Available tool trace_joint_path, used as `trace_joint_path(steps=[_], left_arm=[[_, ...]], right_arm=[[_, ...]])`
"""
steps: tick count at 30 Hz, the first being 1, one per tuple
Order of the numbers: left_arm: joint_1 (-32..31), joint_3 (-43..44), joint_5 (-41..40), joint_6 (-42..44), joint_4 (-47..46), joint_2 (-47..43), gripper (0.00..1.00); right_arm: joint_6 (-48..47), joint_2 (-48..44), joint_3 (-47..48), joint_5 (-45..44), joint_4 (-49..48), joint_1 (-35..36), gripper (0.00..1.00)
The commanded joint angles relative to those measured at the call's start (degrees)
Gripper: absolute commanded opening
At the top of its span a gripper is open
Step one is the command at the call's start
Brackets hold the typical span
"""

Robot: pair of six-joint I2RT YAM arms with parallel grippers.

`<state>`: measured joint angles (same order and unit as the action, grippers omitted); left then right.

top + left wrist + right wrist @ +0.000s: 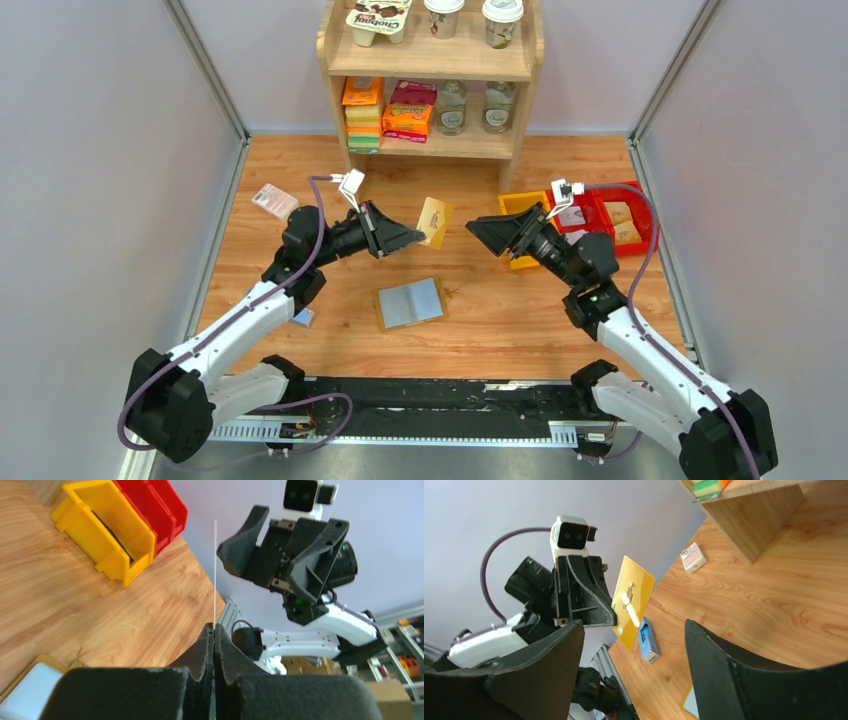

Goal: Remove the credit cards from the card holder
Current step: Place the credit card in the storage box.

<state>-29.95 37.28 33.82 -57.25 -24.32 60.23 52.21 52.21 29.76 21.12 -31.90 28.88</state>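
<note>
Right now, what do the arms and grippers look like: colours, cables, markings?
The left arm and right arm match: white link shells, black joints and bases, a purple cable along each. The left gripper and right gripper are matt black with wedge-shaped fingers, a white camera box on each wrist. The right arm shows a green light.

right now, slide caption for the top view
Left gripper holds yellow card aloft, right gripper open, card holder open below

"Chobani" is read on the pack point(378, 18) on the shelf point(430, 62); the print on the card point(434, 221) is too small to be read.
</note>
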Motion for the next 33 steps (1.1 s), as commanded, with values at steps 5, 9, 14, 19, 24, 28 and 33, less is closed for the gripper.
trace_joint_path(steps=[5, 9, 14, 19, 24, 28, 33], left_arm=[[1.5, 9.0, 23.3, 9.3, 5.8, 3.2, 0.0], [1.5, 12.2, 26.7, 14.8, 13.0, 3.0, 0.0], [1.6, 14.9, 27.5, 18.5, 18.1, 2.9, 0.0], [0.8, 15.7, 28.1, 18.8, 18.6, 3.2, 0.0], [0.2, 16.2, 27.6, 20.0, 19.9, 3.8, 0.0], [0.3, 17.4, 25.6, 22.8, 24.0, 3.4, 0.0], [0.4, 21.3, 13.8, 33.7, 40.4, 1.0, 0.3]], right_arm=[[-13.3, -0.5, 8.7, 20.1, 12.0, -4.4, 0.77], [-13.5, 1.3, 10.5, 25.0, 10.7, -4.4, 0.7], [-10.5, 5.0, 12.1, 31.4, 6.3, -4.4, 0.55], [-7.3, 7.6, 12.6, 33.3, 1.1, -3.5, 0.45], [-7.0, 9.8, 14.2, 34.3, 0.7, -2.1, 0.24], [-9.7, 10.5, 15.4, 34.7, 5.8, -2.3, 0.0], [-19.8, 7.3, 19.1, 32.5, 23.5, -5.2, 0.0]])
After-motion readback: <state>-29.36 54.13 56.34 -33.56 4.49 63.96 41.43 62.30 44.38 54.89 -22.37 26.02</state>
